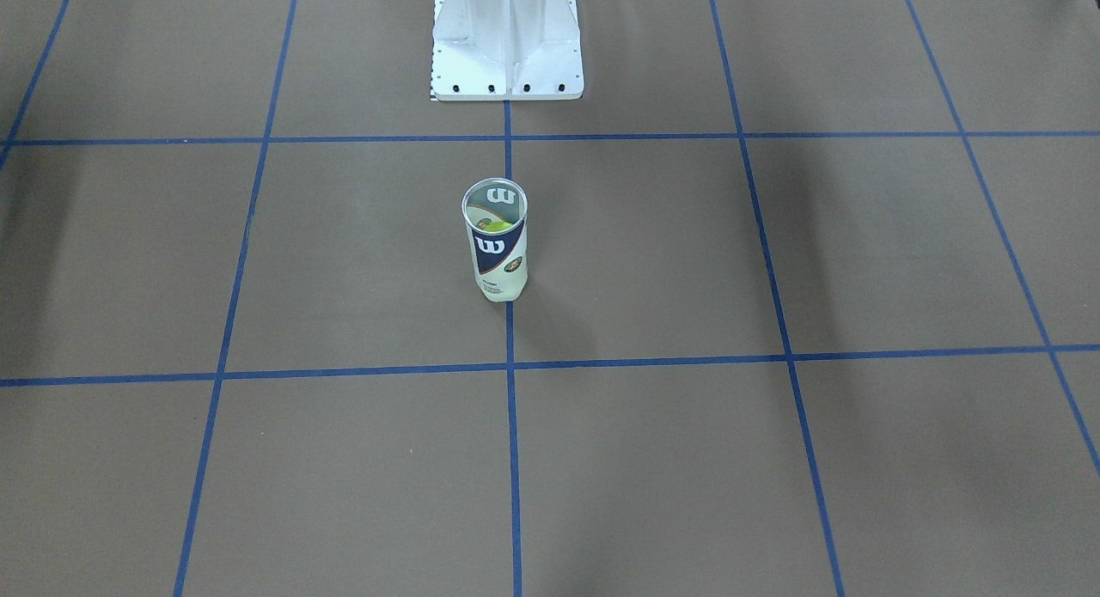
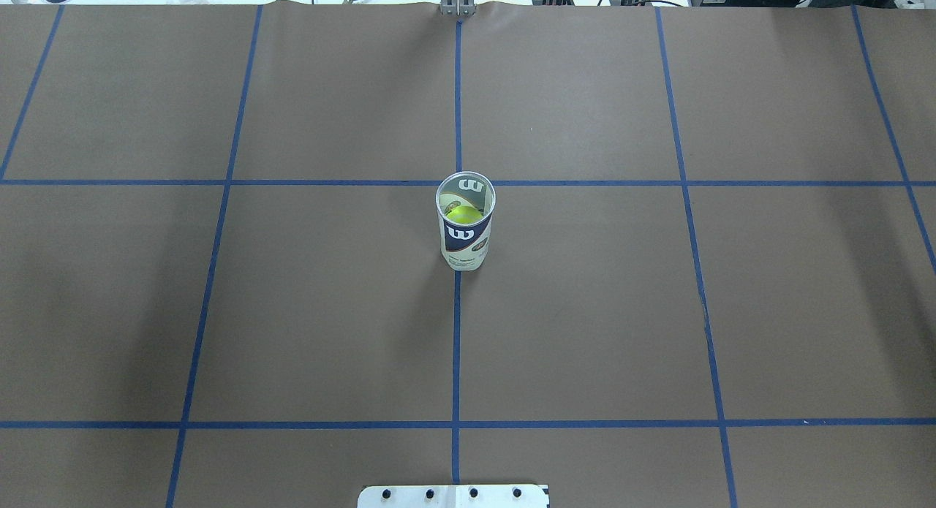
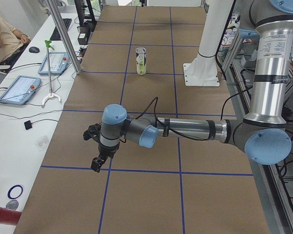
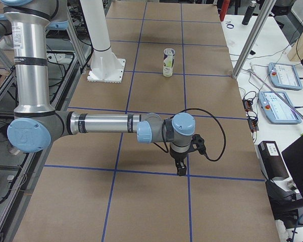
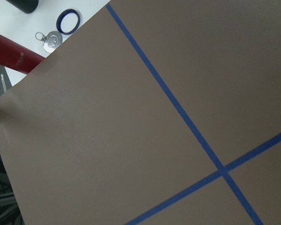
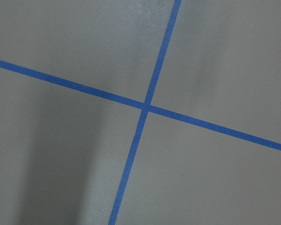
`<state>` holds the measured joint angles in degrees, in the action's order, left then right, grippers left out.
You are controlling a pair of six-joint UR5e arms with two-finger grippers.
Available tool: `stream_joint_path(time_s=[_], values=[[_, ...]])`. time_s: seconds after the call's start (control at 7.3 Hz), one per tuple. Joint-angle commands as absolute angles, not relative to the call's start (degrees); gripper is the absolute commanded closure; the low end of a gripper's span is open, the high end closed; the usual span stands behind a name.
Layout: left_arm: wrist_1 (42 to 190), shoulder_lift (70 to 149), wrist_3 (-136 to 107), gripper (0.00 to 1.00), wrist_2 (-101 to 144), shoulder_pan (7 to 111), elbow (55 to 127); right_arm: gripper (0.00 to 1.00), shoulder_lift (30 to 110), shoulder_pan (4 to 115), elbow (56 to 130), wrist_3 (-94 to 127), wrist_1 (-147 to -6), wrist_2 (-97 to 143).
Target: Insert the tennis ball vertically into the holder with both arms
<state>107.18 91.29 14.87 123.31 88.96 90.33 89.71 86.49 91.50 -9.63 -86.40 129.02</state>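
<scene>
The holder [image 2: 466,230] stands upright on the table's centre line, its open mouth up; it also shows in the front view [image 1: 496,240], the left view [image 3: 141,61] and the right view [image 4: 168,62]. The tennis ball [image 2: 463,214] sits inside it, seen through the mouth, and as a yellow patch in the front view [image 1: 498,226]. My left gripper [image 3: 95,165] hangs far from the holder, over the table's left end. My right gripper [image 4: 181,169] hangs over the right end. Both show only in side views, so I cannot tell whether they are open or shut.
The white pedestal base [image 1: 507,43] stands at the robot's side. The brown table [image 2: 585,311] carries blue tape grid lines. Beyond the far edge lie a red cylinder [image 5: 11,55], a blue ring [image 5: 67,21] and tablets [image 3: 19,89].
</scene>
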Motion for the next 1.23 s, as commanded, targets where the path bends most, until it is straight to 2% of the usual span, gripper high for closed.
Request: stream_joint_path(time_s=[0.0,0.27,0.68,1.1], values=[[106.00,90.53,13.45,0.00,133.73,92.45,90.18,0.00,89.74,86.48,91.41,-9.67,-86.40,128.94],[105.65,89.31,13.45,0.00,133.68,93.08,87.21,0.00,89.74,86.48,91.58,-6.10,-86.40,128.67],[102.60,87.89,13.54,0.00,133.68,93.16,87.10,0.00,89.91,86.48,90.44,-2.20,-86.31,128.76],[98.53,87.80,8.30,0.00,128.78,92.99,91.65,0.00,90.44,86.48,90.53,-2.11,-86.31,128.85]])
